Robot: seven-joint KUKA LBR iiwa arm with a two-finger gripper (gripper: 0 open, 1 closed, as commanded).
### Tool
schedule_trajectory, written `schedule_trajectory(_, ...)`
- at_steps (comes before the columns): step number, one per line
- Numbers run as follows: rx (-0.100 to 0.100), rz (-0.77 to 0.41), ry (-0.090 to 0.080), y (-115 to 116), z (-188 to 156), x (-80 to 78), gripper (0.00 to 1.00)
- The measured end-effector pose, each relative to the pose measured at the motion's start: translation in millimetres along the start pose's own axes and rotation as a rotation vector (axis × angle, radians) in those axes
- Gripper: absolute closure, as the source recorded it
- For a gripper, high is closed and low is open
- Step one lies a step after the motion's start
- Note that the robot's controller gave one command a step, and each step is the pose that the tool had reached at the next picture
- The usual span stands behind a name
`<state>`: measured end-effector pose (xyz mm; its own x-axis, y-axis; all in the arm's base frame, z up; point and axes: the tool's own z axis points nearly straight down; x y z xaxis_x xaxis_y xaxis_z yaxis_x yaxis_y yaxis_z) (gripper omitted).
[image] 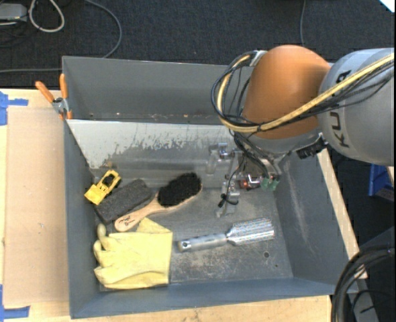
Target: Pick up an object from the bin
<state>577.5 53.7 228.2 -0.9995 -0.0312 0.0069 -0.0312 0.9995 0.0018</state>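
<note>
The bin (151,99) is holding five loose things; they are listed from left to right.

1. A small yellow toy vehicle (102,186) is lying against the left wall. It is likely light and rigid.
2. A dark grey block (123,200), possibly a sponge, is lying just beside the vehicle and touching the brush handle.
3. A yellow glove (134,257) is lying crumpled in the front left corner. It is soft and limp, so any raised fold should be giving a hold.
4. A wooden hairbrush (161,203) with black bristles is lying aslant at mid-floor. It is stiff and light, and the narrow handle is offering the better hold.
5. A silver-grey brush (228,235) is lying near the front, to the right. It looks hard and smooth, so it may be slipping if taken at the ribbed head; take hold across the slim handle.

The gripper (223,206) is hanging over bare floor between the hairbrush's bristle head and the silver-grey brush, apart from both. It is carrying nothing. Whether it is released or clenched cannot be told from this angle. These two brushes are lying nearest to it, and either is a fair candidate.
</note>
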Motion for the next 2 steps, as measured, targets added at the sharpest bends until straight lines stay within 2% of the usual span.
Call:
schedule_trajectory(1, 0.002, -0.167, -0.011, -6.4, -13.8, -15.5, 0.0)
schedule_trajectory(2, 0.0, -0.168, 0.0, -47.9, 71.2, 6.5, 0.0)
